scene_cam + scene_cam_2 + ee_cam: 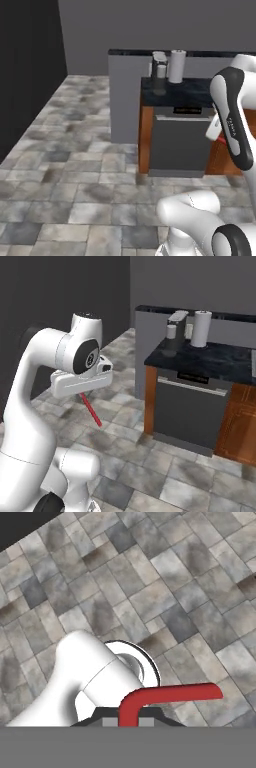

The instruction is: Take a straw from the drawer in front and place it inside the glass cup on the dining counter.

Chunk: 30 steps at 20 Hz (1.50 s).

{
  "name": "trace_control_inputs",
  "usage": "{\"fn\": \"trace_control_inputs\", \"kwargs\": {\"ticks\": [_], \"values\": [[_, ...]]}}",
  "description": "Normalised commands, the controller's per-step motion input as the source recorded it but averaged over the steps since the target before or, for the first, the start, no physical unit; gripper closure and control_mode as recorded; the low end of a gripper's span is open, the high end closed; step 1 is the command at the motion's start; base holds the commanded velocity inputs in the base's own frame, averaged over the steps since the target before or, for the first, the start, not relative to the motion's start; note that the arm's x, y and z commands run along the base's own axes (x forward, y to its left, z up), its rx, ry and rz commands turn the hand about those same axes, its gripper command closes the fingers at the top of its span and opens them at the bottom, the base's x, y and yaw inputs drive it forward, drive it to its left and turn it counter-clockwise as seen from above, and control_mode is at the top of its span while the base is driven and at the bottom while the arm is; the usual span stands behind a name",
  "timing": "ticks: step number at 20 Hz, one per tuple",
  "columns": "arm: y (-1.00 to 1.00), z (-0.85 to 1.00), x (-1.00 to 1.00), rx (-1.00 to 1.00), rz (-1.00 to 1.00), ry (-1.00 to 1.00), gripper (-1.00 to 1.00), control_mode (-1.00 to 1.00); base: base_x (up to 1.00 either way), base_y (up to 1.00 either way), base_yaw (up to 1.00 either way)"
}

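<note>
Hand view: the straw (150, 698) was seen at the lower centre of the frame, red, rising between the finger tips and bending sharply toward the right edge. The gripper (129, 722) was closed on the straw, with grey floor tiles (165, 587) behind it. In the right base view, the gripper (82, 387) was located left of centre, and the straw (91, 410) hung below it, slanting down to the right above the floor tiles. A black stone countertop (210, 362) carrying a white cylinder (201, 329) was seen at the upper right, well apart from the gripper.
</note>
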Motion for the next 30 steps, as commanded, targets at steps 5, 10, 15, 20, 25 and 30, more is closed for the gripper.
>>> {"fn": "trace_control_inputs", "kwargs": {"ticks": [5,10,15,20,25,30], "values": [[0.00,0.00,0.00,0.00,0.00,0.00,1.00,1.00,0.74,1.00,-0.44],[0.00,0.00,0.00,0.00,0.00,0.00,1.00,1.00,0.68,1.00,-0.44],[0.00,0.00,0.00,0.00,0.00,0.00,1.00,1.00,0.80,1.00,-0.35],[0.00,0.00,0.00,0.00,0.00,0.00,1.00,1.00,0.87,1.00,-0.25],[0.00,0.00,0.00,0.00,0.00,0.00,1.00,1.00,0.92,1.00,-0.23],[0.00,0.00,0.00,0.00,0.00,0.00,1.00,1.00,0.91,1.00,-0.22]]}}
